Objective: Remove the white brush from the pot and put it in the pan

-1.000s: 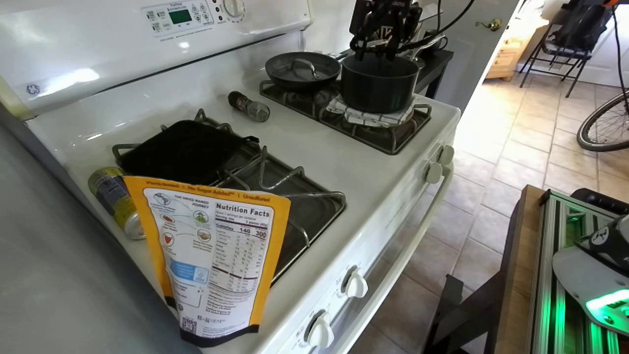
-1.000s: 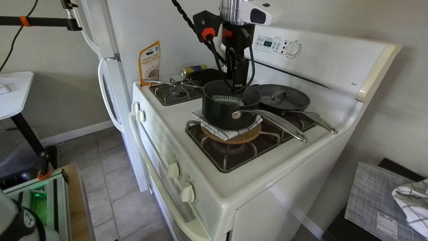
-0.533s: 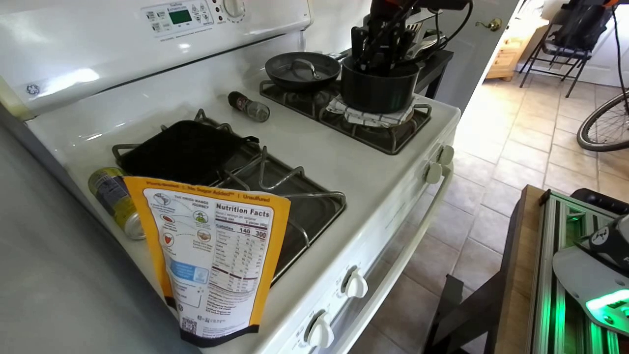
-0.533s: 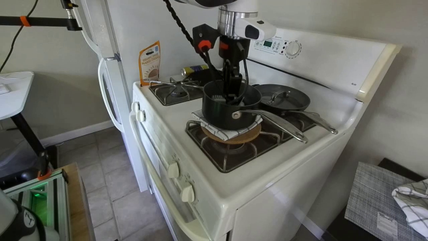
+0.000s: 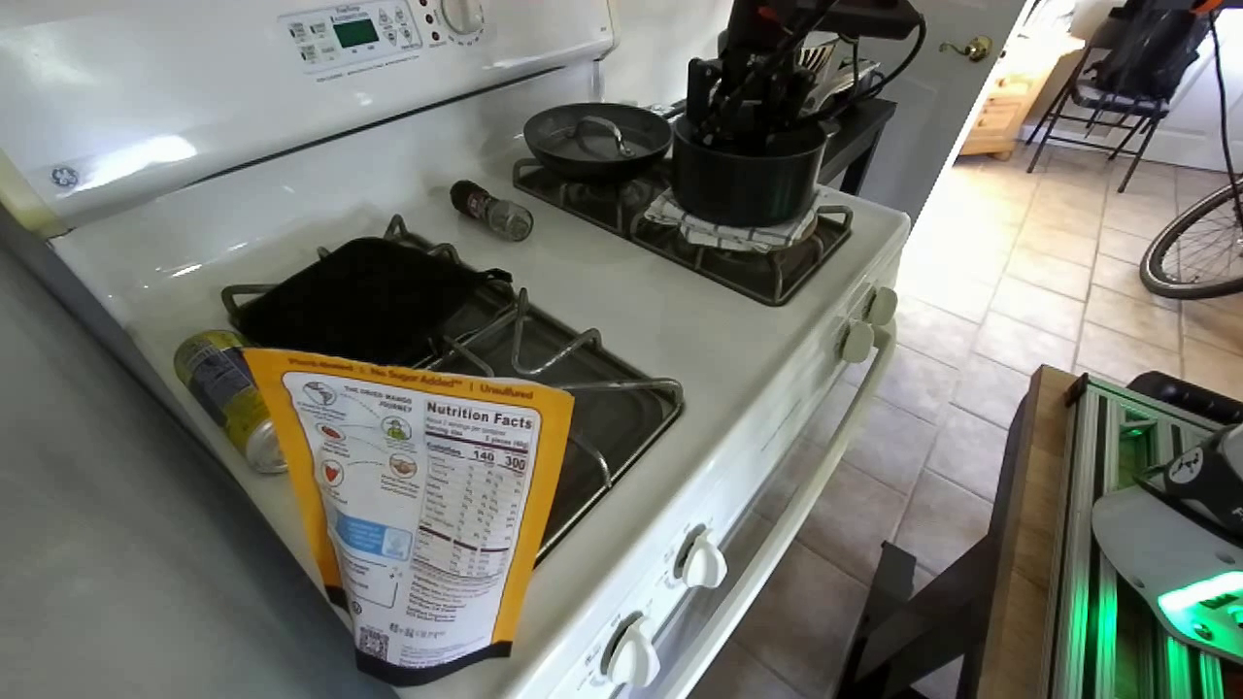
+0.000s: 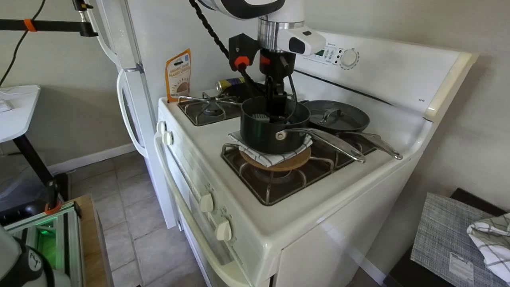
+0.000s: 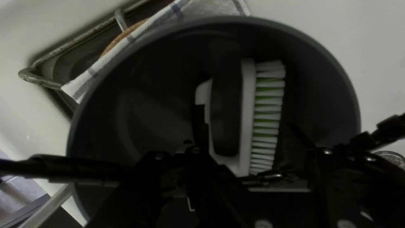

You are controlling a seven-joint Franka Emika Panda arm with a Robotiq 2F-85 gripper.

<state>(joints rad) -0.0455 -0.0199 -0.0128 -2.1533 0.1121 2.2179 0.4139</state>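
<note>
White U-handled brush [image 7: 249, 117] runs 12-to-6 o'clock (wrist view) in round black pot [image 7: 316, 85]; my jaws, parted at 9 & 3, prob. for crosswise pinch.

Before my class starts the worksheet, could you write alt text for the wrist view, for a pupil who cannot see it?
A white brush with white and green bristles lies inside a dark round pot, seen from above. The robot's black gripper, jaws apart, spans the bottom of the picture. A striped cloth shows past the pot's upper-left edge.
</note>
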